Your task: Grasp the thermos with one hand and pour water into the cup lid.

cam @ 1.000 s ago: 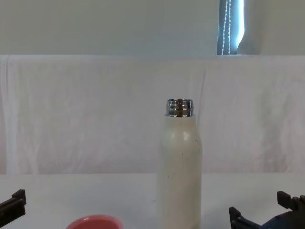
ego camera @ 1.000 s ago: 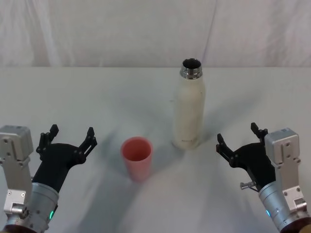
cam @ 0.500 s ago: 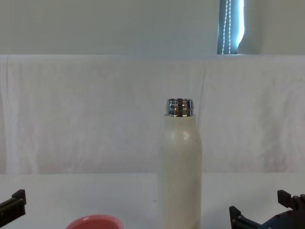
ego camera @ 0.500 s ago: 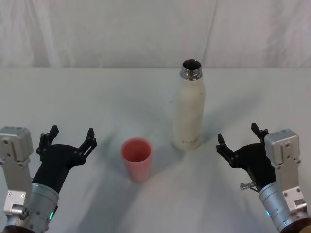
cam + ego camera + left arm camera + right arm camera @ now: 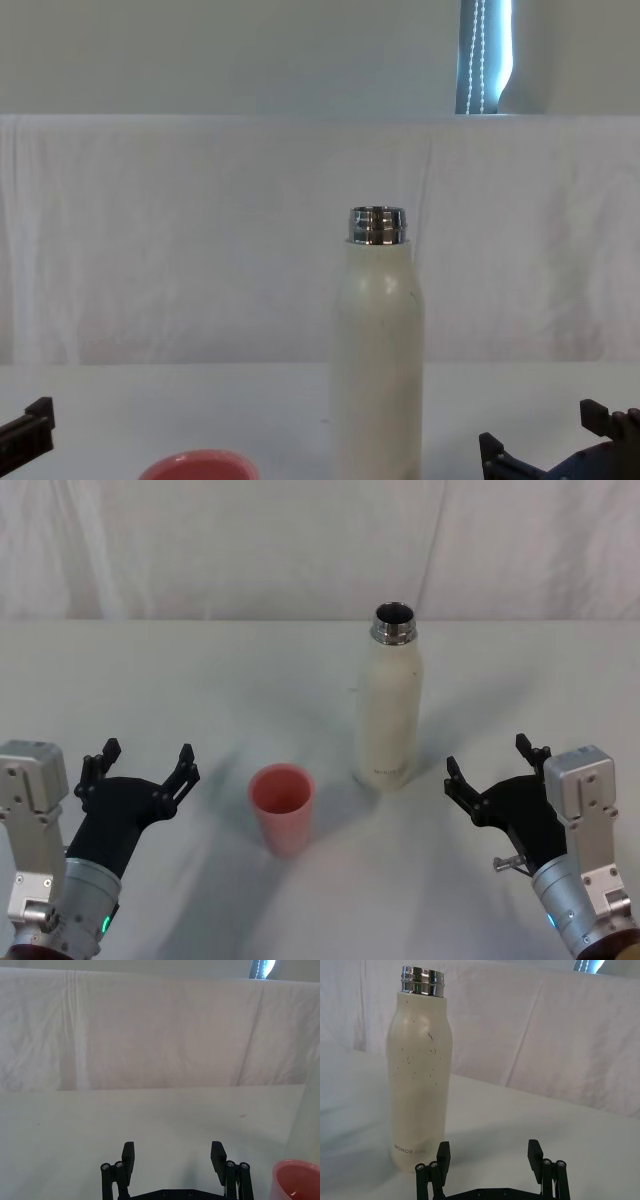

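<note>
The cream-white thermos (image 5: 389, 702) stands upright and uncapped at mid table, its steel neck (image 5: 378, 226) open. A salmon-pink cup lid (image 5: 282, 807) stands upright in front of it, to its left. My right gripper (image 5: 497, 758) is open near the front right, a short way right of the thermos (image 5: 418, 1080) and apart from it. My left gripper (image 5: 143, 764) is open at the front left, with the cup lid (image 5: 297, 1179) off to its right. Both hold nothing.
A white cloth hangs as a backdrop (image 5: 250, 540) behind the table. There is bare table on both sides of the thermos and between the grippers.
</note>
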You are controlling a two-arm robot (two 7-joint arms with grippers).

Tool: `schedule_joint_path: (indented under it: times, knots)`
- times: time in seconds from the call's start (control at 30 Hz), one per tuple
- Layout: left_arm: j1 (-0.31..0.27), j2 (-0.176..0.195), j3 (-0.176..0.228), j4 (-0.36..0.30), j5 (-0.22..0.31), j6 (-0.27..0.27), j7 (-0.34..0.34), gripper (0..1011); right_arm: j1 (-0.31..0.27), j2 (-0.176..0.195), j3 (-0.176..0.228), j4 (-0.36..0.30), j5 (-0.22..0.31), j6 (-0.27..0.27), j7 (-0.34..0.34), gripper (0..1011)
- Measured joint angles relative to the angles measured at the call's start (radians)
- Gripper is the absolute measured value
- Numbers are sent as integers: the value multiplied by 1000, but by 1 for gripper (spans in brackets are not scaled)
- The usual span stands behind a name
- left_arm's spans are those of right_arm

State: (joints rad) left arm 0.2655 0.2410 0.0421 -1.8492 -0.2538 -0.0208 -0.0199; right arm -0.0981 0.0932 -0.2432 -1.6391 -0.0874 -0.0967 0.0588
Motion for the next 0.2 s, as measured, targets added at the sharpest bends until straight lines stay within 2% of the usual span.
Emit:
schedule_joint_path:
  times: [0.2]
  knots:
    - [0, 0, 0, 0, 0, 0, 0, 1001, 0, 0, 0, 0, 1, 0, 1, 1001]
